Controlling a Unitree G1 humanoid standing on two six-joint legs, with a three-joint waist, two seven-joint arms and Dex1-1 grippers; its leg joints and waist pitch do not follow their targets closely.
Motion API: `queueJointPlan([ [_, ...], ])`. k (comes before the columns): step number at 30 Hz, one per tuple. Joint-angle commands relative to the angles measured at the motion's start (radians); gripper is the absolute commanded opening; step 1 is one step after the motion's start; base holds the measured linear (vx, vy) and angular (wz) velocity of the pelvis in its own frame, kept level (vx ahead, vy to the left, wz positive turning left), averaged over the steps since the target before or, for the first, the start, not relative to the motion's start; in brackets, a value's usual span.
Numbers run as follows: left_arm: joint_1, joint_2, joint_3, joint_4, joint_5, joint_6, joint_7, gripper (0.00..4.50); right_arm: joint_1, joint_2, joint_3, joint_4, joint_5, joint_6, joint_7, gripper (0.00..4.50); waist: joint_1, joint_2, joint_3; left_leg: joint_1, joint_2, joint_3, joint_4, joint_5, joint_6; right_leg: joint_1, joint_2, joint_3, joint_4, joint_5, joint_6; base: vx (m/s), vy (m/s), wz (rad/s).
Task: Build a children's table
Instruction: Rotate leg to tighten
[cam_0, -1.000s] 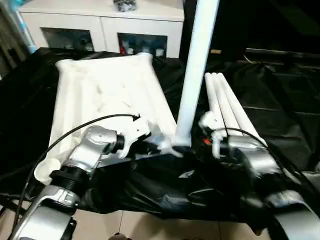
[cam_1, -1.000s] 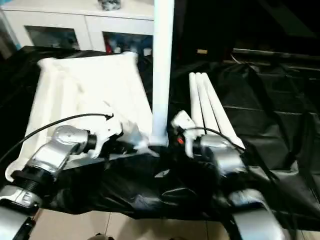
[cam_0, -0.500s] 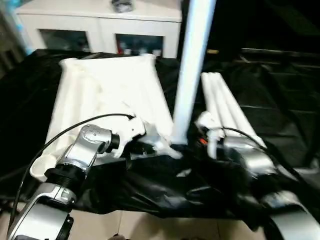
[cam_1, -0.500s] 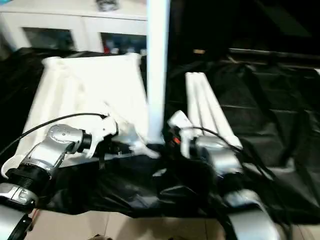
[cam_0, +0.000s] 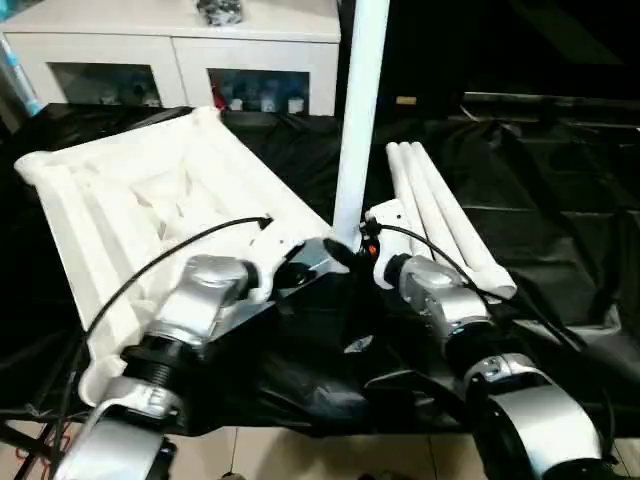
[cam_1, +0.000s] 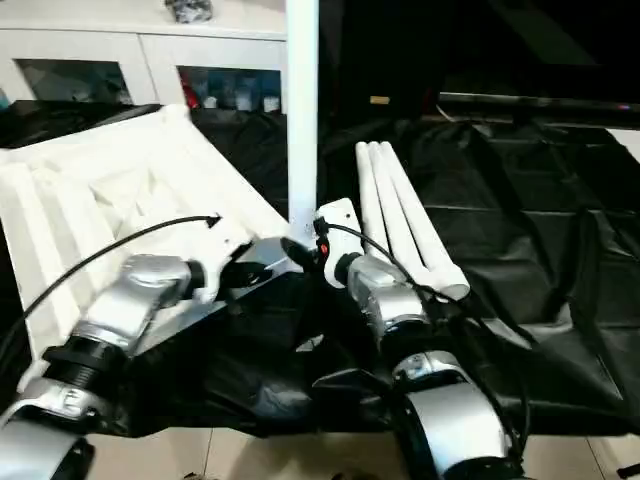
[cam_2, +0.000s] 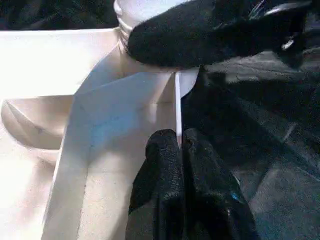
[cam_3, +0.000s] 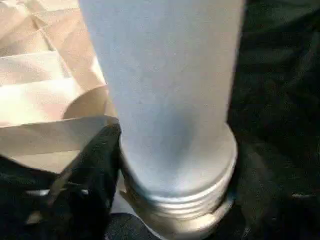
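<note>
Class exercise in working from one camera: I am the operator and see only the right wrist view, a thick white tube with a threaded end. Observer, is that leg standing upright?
Observer: Yes. In the head views the leg stands upright at the near corner of the tabletop and runs past the picture's top.
Operator: Are any legs left to fit?
Observer: Three spare legs lie side by side on the black cloth, to the right of the standing one.
Operator: What is the left gripper doing?
Observer: The left gripper is shut on a thin wall of the tabletop, close to the leg's base.
</note>
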Motion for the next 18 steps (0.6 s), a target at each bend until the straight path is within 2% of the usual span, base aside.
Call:
queueJointPlan([
  [1, 0.006, -0.044, -0.036, -0.058, -0.043, -0.005, -0.022, 0.00, -0.008, 0.015, 0.006, 0.047, -0.006, 0.009, 0.005, 3.86, 0.002, -0.001, -0.071, 0.008, 0.024, 0.000, -0.060, -0.232, 0.040, 0.050, -0.056, 0.050, -0.068, -0.254, -0.215, 0.000, 0.000, 0.00],
  [2, 0.008, -0.038, -0.039, -0.059, -0.041, -0.014, -0.031, 0.00, -0.007, 0.008, 0.010, 0.045, -0.012, 0.000, 0.018, 3.94, 0.009, 0.004, -0.072, 0.012, 0.025, 0.002, -0.059, -0.224, 0.044, 0.048, -0.056, 0.051, -0.067, -0.229, -0.222, 0.000, 0.000, 0.00],
  [3, 0.008, -0.038, -0.039, -0.059, -0.041, -0.014, -0.031, 0.00, -0.007, 0.008, 0.010, 0.045, -0.012, 0.000, 0.018, 3.99, 0.009, 0.004, -0.072, 0.013, 0.024, 0.004, -0.058, -0.223, 0.046, 0.046, -0.055, 0.052, -0.067, -0.218, -0.225, 0.000, 0.000, 0.00],
  [5, 0.013, -0.028, -0.042, -0.067, -0.036, -0.020, -0.042, 0.00, -0.007, -0.003, 0.017, 0.045, -0.020, -0.022, 0.046, 4.04, 0.010, 0.002, -0.072, 0.008, 0.024, 0.003, -0.060, -0.219, 0.047, 0.052, -0.055, 0.051, -0.063, -0.204, -0.228, 0.000, 0.000, 0.00],
  [6, 0.013, -0.017, -0.050, -0.064, -0.038, -0.038, -0.070, 0.00, 0.004, -0.018, 0.027, 0.025, -0.019, -0.039, 0.104, 4.04, 0.009, 0.008, -0.072, 0.008, 0.023, 0.002, -0.060, -0.222, 0.046, 0.054, -0.054, 0.050, -0.064, -0.199, -0.227, 0.000, 0.000, 0.00],
  [9, 0.014, 0.009, -0.067, -0.054, -0.041, -0.085, -0.132, 0.00, 0.030, -0.047, 0.044, -0.020, -0.009, -0.062, 0.233, 4.04, 0.011, 0.007, -0.072, 0.008, 0.024, 0.002, -0.058, -0.246, 0.056, 0.054, -0.055, 0.051, -0.066, -0.208, -0.228, 0.000, 0.000, 0.00],
  [10, 0.014, 0.009, -0.067, -0.054, -0.041, -0.085, -0.132, 0.00, 0.030, -0.047, 0.044, -0.020, -0.009, -0.062, 0.233, 4.04, 0.012, 0.006, -0.071, 0.007, 0.024, 0.002, -0.060, -0.245, 0.057, 0.055, -0.055, 0.050, -0.066, -0.209, -0.228, 0.000, 0.000, 0.00],
  [11, 0.010, 0.035, -0.080, -0.039, -0.046, -0.108, -0.186, 0.00, 0.057, -0.079, 0.062, -0.066, -0.001, -0.064, 0.344, 4.04, 0.015, 0.015, -0.070, 0.009, 0.023, -0.001, -0.061, -0.256, 0.053, 0.057, -0.053, 0.048, -0.068, -0.225, -0.226, 0.000, 0.000, 0.00],
  [13, 0.008, 0.044, -0.084, -0.033, -0.049, -0.118, -0.207, 0.00, 0.068, -0.092, 0.070, -0.085, 0.003, -0.062, 0.382, 4.04, 0.018, 0.011, -0.069, 0.014, 0.025, 0.001, -0.061, -0.282, 0.055, 0.053, -0.054, 0.050, -0.073, -0.247, -0.223, 0.000, 0.000, 0.00],
  [15, 0.001, 0.066, -0.089, -0.021, -0.056, -0.140, -0.255, 0.00, 0.099, -0.125, 0.088, -0.138, 0.015, -0.046, 0.465, 4.04, 0.019, 0.013, -0.069, 0.011, 0.026, 0.002, -0.061, -0.281, 0.052, 0.054, -0.053, 0.050, -0.070, -0.243, -0.228, 0.000, 0.000, 0.00],
  [18, -0.006, 0.094, -0.091, -0.006, -0.071, -0.179, -0.325, 0.00, 0.142, -0.173, 0.114, -0.215, 0.033, -0.013, 0.572, 4.04, 0.031, 0.013, -0.069, 0.011, 0.028, 0.002, -0.062, -0.269, 0.056, 0.056, -0.052, 0.048, -0.070, -0.240, -0.222, 0.000, 0.000, 0.00],
])
